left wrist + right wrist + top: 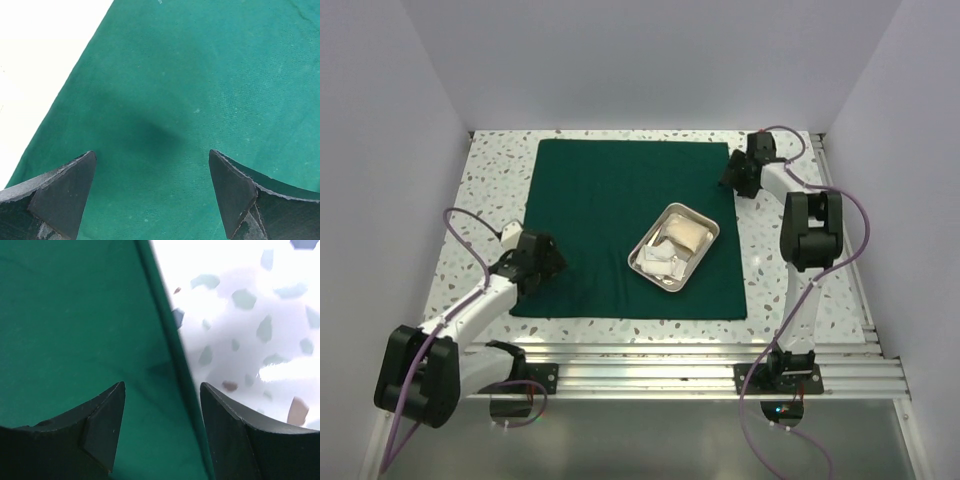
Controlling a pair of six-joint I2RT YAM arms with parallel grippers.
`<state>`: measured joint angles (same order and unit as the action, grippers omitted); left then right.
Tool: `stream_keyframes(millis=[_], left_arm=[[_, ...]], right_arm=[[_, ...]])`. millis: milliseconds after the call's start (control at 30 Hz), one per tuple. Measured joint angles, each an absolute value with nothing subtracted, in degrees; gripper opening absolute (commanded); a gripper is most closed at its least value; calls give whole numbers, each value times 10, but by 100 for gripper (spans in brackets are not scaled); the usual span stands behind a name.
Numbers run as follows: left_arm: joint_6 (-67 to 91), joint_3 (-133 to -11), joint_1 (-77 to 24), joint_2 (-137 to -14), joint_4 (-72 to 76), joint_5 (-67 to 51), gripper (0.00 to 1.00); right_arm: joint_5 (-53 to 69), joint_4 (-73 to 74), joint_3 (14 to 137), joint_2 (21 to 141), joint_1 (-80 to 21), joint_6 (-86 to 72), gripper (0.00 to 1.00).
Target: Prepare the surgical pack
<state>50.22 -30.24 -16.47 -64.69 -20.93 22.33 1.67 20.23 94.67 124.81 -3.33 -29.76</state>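
Green drape (610, 200) lies flat on the table (495, 180), steel tray (708, 240) with gauze (682, 238) on its near-right part. Left gripper (152, 165) gapes over the near-left corner; right gripper (162, 390) gapes astride the far-right hem. Uneven lifting could tip the tray, spilling gauze.

Speckled terrazzo table (490, 190), white walls (650, 60)

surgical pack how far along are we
Done: the green cloth lies spread flat, with the tray of gauze on it. In hand: left gripper open over its near-left part, right gripper open astride its far-right edge; neither grips. Left: probably folding the cloth over the tray.
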Motion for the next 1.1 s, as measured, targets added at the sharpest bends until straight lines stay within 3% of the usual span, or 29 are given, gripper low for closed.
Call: stream_keyframes(millis=[400,533,567,600,633,667,733,900,933,1100], left_arm=[[541,-289,-160,-692,-181,233,91],[544,-292,-155,-710,-156,243,79],[545,-293,-153,-714,-150,244,77],[545,-294,-151,-719,-144,245,75],[545,-295,-149,-722,-140,246,70],[545,-296,-146,-725,-135,245,67],[544,-298,-138,-735,-126,245,59],[532,-309,-112,-766,-96,239,22],[528,-313,-105,-775,-88,235,1],[517,-367,-85,-849,-57,219,0]], right_arm=[[52,200,1022,1312,-18,-272,58],[69,192,1027,1320,-18,-274,44],[73,192,1030,1322,-18,-275,32],[74,192,1033,1325,-18,-274,27],[76,194,1036,1329,-19,-277,22],[77,193,1037,1331,-19,-280,10],[76,197,1038,1333,-18,-284,0],[58,182,1018,1324,-18,-309,0],[53,172,1002,1315,-18,-316,0],[11,131,886,1245,-11,-359,0]])
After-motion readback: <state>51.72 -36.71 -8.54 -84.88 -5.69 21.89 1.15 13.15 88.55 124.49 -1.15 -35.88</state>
